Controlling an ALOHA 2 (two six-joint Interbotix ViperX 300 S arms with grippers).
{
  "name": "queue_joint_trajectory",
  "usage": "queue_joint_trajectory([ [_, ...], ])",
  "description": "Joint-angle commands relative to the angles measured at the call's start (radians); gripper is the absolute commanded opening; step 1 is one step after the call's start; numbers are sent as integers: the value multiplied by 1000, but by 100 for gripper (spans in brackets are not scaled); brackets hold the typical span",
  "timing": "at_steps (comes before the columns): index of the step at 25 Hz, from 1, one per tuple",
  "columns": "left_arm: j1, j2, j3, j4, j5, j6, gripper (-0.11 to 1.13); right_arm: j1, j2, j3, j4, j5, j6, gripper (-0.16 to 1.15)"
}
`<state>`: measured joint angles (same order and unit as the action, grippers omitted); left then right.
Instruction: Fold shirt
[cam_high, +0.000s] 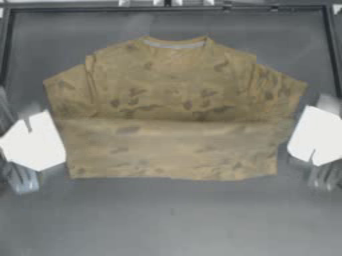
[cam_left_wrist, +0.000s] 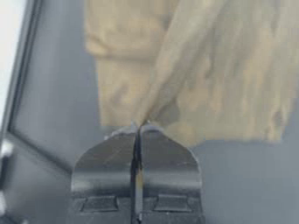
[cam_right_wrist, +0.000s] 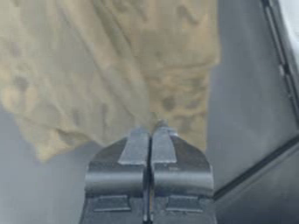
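No text, label, brand, number or sign can be read in any of the three views. The shirt (cam_high: 174, 110) carries only darker blotches, which form no letters, and its pale collar band shows no legible tag. The white covers on the arms are blank, and the dark surface (cam_high: 167, 220) has no marking.
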<state>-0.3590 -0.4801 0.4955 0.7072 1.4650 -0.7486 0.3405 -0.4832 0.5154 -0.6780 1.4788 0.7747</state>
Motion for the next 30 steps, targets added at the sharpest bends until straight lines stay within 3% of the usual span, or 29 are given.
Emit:
queue_joint_trajectory([
  [1, 126, -107, 55, 6, -124, 21, 6, -133, -49, 29, 14, -87, -57, 7],
  [9, 354, -183, 193, -29, -327, 109, 6, -413, -57, 97, 54, -281, -207, 7],
  [22, 732, -57, 190, -147, -601, 413, 6, -741, 14, 164, 91, -523, -356, 8],
  [30, 877, 55, 176, -149, -709, 485, 6, -907, 58, 192, 91, -676, -397, 8],
])
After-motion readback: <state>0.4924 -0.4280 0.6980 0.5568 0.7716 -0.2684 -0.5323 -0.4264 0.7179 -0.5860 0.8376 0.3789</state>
